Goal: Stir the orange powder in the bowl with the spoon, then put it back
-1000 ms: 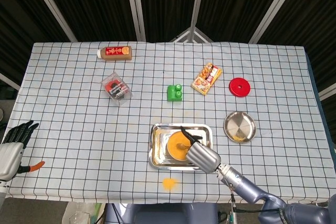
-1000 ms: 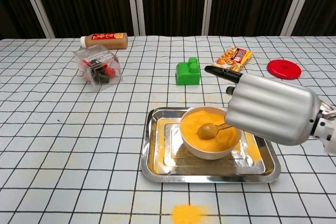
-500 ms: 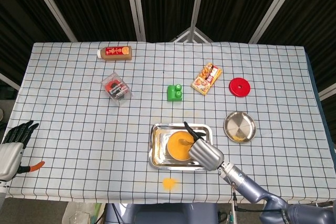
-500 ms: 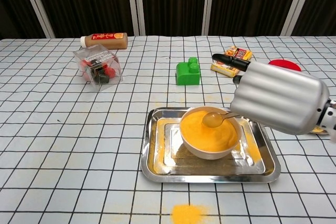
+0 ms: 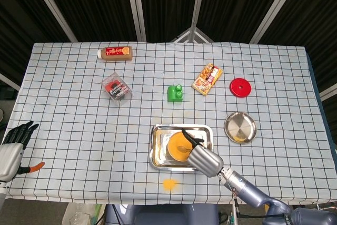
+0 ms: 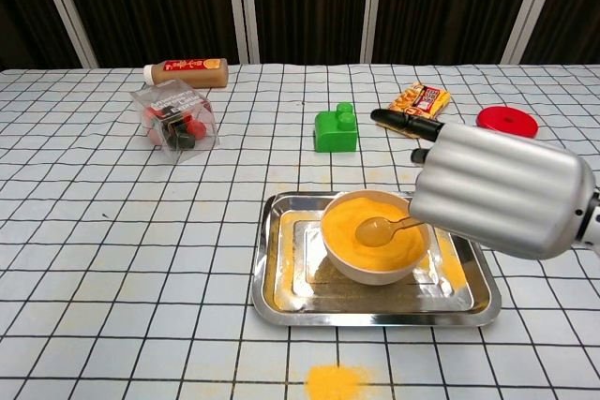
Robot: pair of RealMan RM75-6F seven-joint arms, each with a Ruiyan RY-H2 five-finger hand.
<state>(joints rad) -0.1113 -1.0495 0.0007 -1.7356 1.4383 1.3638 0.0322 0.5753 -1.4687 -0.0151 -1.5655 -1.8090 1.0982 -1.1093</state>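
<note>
A white bowl point(image 6: 375, 271) of orange powder point(image 6: 361, 217) stands in a steel tray point(image 6: 281, 292) near the table's front edge; the head view shows the bowl point(image 5: 178, 147) in the tray point(image 5: 158, 146). My right hand point(image 6: 497, 199) holds a metal spoon point(image 6: 378, 229) whose powder-coated head rests in the powder at the bowl's middle. From the head view, the right hand point(image 5: 204, 161) covers the tray's front right part. My left hand point(image 5: 13, 148) hangs far off at the table's left front corner, fingers spread, holding nothing.
A spilled heap of orange powder point(image 6: 336, 382) lies in front of the tray. Behind the tray stand a green block point(image 6: 336, 129), a snack packet point(image 6: 420, 100), a red disc point(image 6: 507, 122), a clear box point(image 6: 174, 119) and a bottle point(image 6: 186, 71). A round steel dish point(image 5: 240, 127) sits right of the tray.
The spoon's head swept from the bowl's middle toward the far right rim, then came back toward the middle. My right hand shifted slightly with it. The left hand stayed put.
</note>
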